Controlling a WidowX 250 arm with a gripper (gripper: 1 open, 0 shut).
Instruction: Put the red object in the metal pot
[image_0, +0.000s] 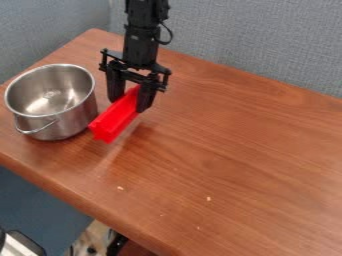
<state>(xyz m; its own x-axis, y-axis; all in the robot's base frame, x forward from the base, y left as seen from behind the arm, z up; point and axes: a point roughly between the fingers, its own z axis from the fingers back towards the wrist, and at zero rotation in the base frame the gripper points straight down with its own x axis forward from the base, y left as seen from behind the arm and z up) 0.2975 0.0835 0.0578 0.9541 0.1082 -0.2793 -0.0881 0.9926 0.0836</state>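
- Gripper (135, 91) is pointing steeply down w/ its fingers sitting either side of the upper end of the red object (116, 117), jaws look closed on it, so I'm calling that a grip, tho the contact itself is tiny in this view.
- The red bar is lying tilted, far end up in the jaws, near end down by the wooden table (227, 150). Can't tell if that low end is touching the wood or just hovering over it.
- Metal pot (50, 100) is sitting just beside the bar on the pic's left, empty, wire handle hanging down the front side. Close, but not touching afaict.
- Biggest worry imo: it's gripping the bar at one end, not the middle. All that length is hanging off one side, so the bar is prob going to pivot or slip in the jaws on the lift.
- If the lift is too low, the dangling end is going to be clipping the pot's rim and shoving the pot along, or popping the bar loose.
- The bar looks about as long as the pot is wide, so a flat drop could be leaving it bridging the rim instead of going in. Needs to go in end-first, tilted.
- Smooth plastic + thin fingers = not much friction, so a fast swing is asking for a drop.
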